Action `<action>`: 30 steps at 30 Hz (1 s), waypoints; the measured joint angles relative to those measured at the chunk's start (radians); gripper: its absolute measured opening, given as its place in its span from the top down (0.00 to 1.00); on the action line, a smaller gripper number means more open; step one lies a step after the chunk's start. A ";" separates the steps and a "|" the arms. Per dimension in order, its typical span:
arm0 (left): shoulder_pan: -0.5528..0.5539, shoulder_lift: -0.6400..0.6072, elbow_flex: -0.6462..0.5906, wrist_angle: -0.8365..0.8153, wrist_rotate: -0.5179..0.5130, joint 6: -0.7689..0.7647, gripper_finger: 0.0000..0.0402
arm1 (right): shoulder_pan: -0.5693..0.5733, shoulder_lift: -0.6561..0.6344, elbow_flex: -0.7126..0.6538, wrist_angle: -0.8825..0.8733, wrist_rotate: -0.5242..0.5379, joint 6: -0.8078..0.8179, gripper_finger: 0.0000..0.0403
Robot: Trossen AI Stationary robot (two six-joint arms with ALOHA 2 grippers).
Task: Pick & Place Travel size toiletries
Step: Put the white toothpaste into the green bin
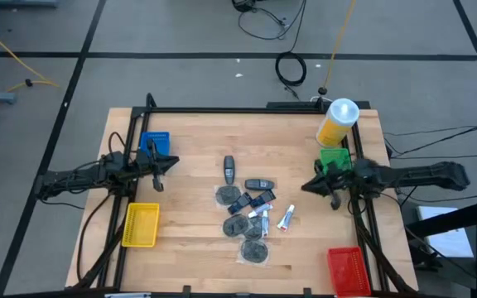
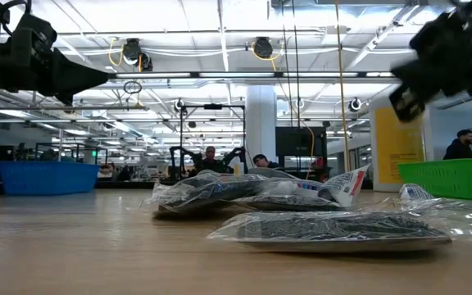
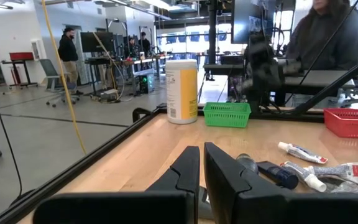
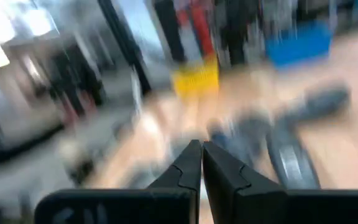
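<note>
While high view hides it, left gripper [image 3: 201,163] fingers [image 3: 182,174] pressed together.

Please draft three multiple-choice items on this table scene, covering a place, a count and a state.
1. Where does the green slotted plastic bin sit?
A. beside the white-and-yellow cylindrical canister
B. in the middle pile
C. beside the yellow bin

2. How many plastic bins stand on the light wooden table?
A. two
B. four
C. six

3. How are the left gripper fingers?
A. wide open
B. nearly together, empty
C. clamped on a tube

Key: 1 A, the bin adjoins the canister in the high view. 2 B, blue, yellow, green and red bins show. 3 B, the left wrist view shows a thin empty gap.
</note>
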State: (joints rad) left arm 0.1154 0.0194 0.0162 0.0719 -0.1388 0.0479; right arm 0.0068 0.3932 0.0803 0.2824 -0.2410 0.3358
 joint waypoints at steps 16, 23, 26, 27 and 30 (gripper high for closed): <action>0.000 0.000 0.000 -0.001 0.000 0.000 0.94 | 0.088 0.707 0.332 -0.198 -0.159 -0.430 0.76; 0.000 0.000 0.000 0.003 0.000 -0.007 0.94 | 0.088 0.912 0.509 -0.408 -0.178 -0.668 0.53; 0.000 0.000 0.000 0.008 0.000 -0.020 0.94 | 0.098 0.973 0.525 -0.405 -0.146 -0.764 0.50; 0.000 0.000 0.000 0.008 0.000 -0.029 0.94 | 0.106 0.993 0.525 -0.405 -0.114 -0.791 0.50; 0.000 0.000 0.000 0.008 0.000 -0.038 0.94 | 0.127 1.025 0.525 -0.398 -0.055 -0.883 0.53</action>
State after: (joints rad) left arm 0.1154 0.0193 0.0162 0.0799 -0.1383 0.0094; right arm 0.1337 1.4183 0.6051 -0.1161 -0.2958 -0.5469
